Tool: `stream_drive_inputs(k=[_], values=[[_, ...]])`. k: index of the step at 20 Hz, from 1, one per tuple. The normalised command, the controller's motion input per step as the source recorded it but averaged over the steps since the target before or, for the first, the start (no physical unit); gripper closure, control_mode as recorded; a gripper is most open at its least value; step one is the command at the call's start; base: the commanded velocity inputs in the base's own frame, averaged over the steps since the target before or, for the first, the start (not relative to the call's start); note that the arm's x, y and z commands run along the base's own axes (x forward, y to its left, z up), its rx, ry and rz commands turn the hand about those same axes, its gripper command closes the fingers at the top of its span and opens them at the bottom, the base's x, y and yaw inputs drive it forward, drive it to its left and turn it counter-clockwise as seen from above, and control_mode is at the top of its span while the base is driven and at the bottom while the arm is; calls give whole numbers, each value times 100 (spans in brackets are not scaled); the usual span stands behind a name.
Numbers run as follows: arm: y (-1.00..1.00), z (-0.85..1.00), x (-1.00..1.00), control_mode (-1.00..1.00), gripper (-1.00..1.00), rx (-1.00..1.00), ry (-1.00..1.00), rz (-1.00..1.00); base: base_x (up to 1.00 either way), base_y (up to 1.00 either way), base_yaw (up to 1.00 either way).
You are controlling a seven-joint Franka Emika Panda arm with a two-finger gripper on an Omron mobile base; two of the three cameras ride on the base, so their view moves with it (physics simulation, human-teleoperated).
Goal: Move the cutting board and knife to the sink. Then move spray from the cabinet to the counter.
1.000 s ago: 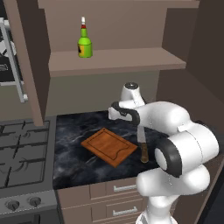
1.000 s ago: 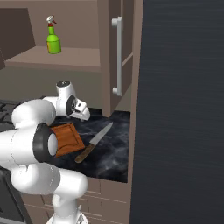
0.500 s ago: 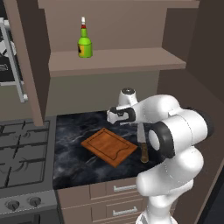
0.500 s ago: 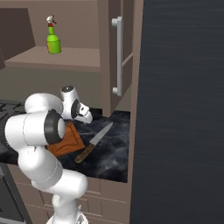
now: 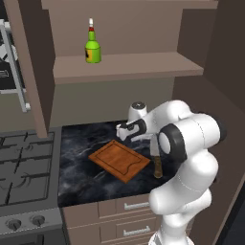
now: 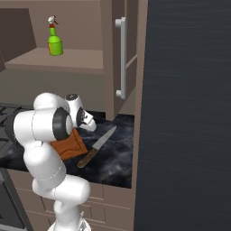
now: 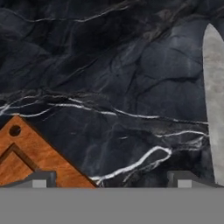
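Flat, even rendered light, moderately dim in both base views; no glare, soft shading under the cabinet [image 5: 124, 67] shelf onto the back wall. Faint soft shadow beside the cutting board [image 5: 119, 160] on the counter [image 5: 81, 177]. Hand view slightly soft and pixelated close up; no edge distortion.

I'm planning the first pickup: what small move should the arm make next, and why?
Probably shift the gripper sideways over the board and lower it. The jaws are open and empty, pointing at bare counter between the board's corner and the knife blade, so nothing sits between them to grasp yet.
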Motion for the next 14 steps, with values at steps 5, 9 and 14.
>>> stream_drive_inputs(k=[5, 9, 14], values=[[2, -24, 11, -100, -100, 0, -4, -3, 0, 0, 0], [1, -20, 0, -100, -100, 0, -10, -2, 0, 0, 0], [1, -18, 0, -100, -100, 1, -10, -1, 0, 0, 0]])
